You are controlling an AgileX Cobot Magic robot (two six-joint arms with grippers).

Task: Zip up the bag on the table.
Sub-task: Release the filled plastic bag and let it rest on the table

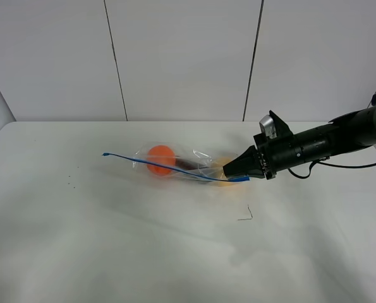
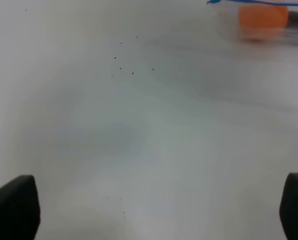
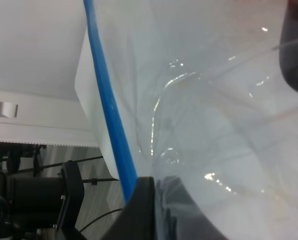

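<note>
The clear bag [image 1: 175,165] lies on the white table [image 1: 112,240], with an orange fruit [image 1: 160,159] and dark and yellow produce showing through. Its blue zip strip [image 1: 121,156] runs along the near edge, lifted off the table. My right gripper [image 1: 236,170] is shut on the strip's right end. In the right wrist view the strip [image 3: 108,110] runs into a dark finger [image 3: 141,210], with clear plastic [image 3: 214,125] filling the middle and right of the frame. My left gripper [image 2: 154,210] is open and empty over bare table, left of the bag; the orange fruit [image 2: 263,17] shows far off.
A small bent dark line is marked on the table in front of the right gripper. Tiny dark specks [image 1: 71,184] mark the table's left part. A white panelled wall stands behind the table.
</note>
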